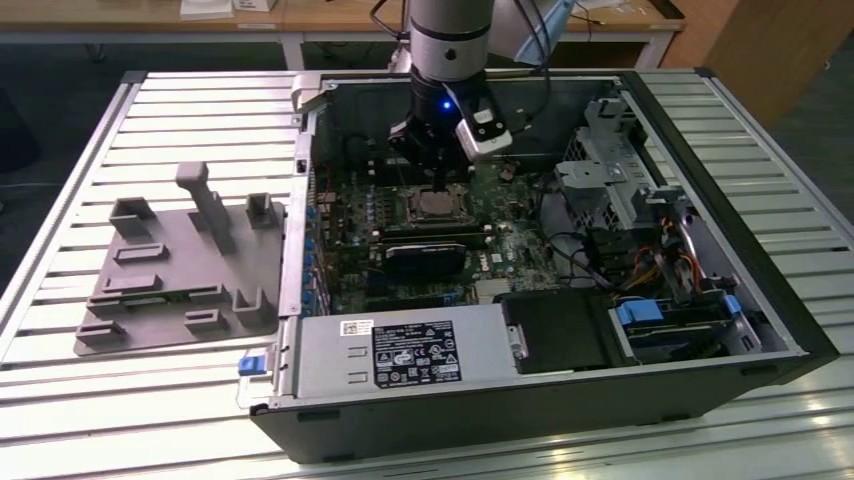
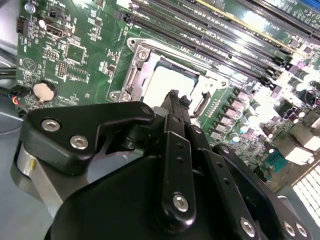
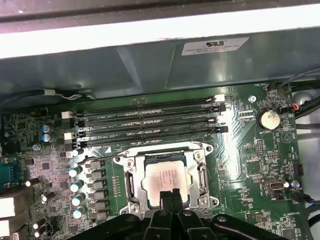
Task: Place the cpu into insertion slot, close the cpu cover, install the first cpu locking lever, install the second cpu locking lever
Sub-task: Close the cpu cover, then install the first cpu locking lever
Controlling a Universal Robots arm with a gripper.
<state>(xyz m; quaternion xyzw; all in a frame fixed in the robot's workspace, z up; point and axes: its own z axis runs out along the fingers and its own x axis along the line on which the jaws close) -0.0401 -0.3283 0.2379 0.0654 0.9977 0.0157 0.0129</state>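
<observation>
The cpu (image 3: 165, 176) lies flat in the insertion slot (image 3: 131, 205), its silver-grey top showing in both wrist views. The cpu cover (image 3: 159, 151), a silvery frame, lies down around the chip (image 2: 165, 82). My gripper (image 3: 169, 196) hangs just above the chip's near edge with its two black fingertips pressed together and nothing between them. In the exterior view the gripper (image 1: 438, 172) stands upright over the socket (image 1: 430, 205) inside the open computer case. I cannot make out how the locking levers stand.
Long black memory slots (image 3: 145, 120) run beside the socket. A black card (image 1: 427, 258) lies nearer the case front, by the power supply (image 1: 400, 355). The drive cage and cables (image 1: 627, 190) fill the exterior view's right. A grey fixture (image 1: 174, 270) sits on the slatted table.
</observation>
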